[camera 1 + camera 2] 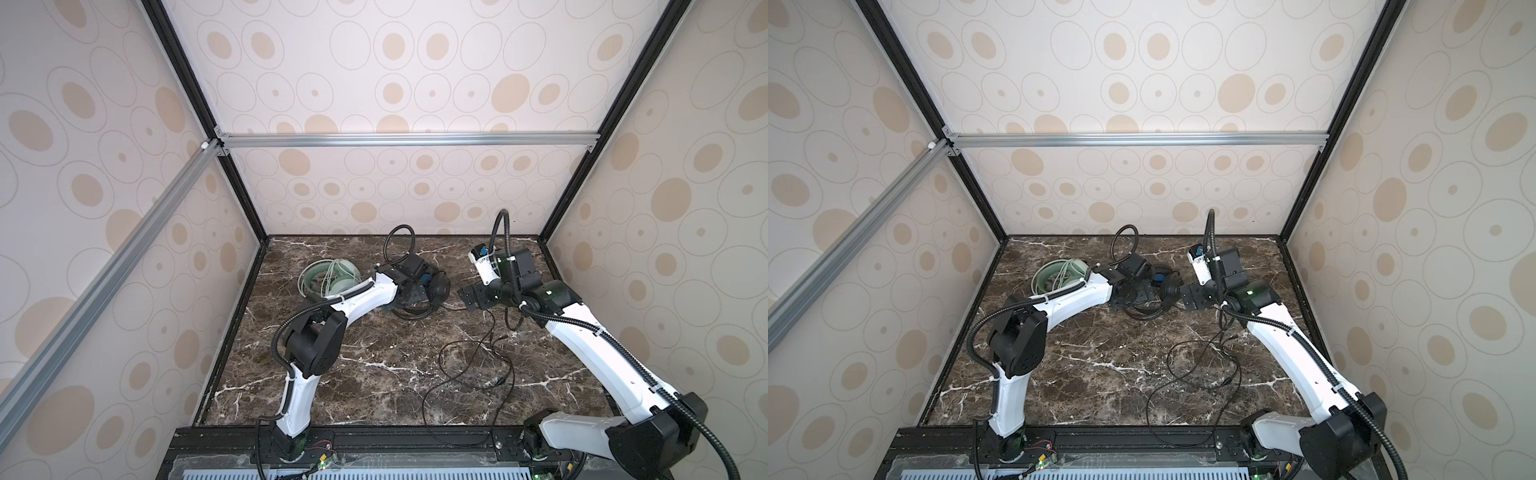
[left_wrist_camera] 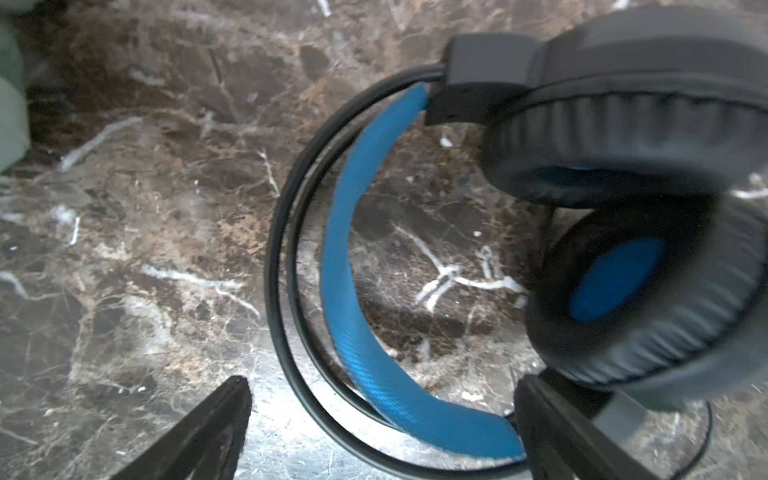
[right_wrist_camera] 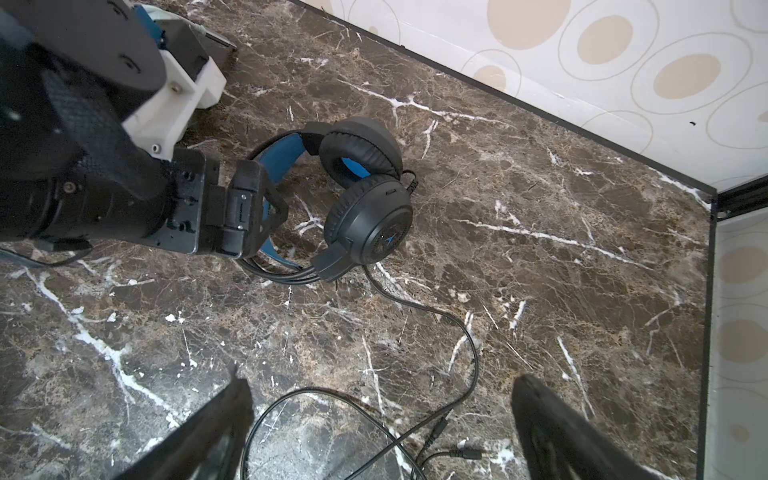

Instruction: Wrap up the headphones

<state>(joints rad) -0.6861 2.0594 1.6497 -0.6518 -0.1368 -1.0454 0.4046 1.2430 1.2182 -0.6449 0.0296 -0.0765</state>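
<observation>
Left gripper (image 2: 380,384) and right gripper (image 3: 380,382), both spread, near stiff black blue-lined plastic headset (image 3: 368,216); its limp thin black cable (image 3: 473,349) likely suits mid-length pinching.

left gripper (image 2: 381,380) seemingly low, fingers (image 2: 216,419) wide apart, right gripper (image 3: 380,377) fingers equally wide

Lab enclosure: aluminium frame (image 1: 374,139), patterned panels (image 1: 415,62).
</observation>
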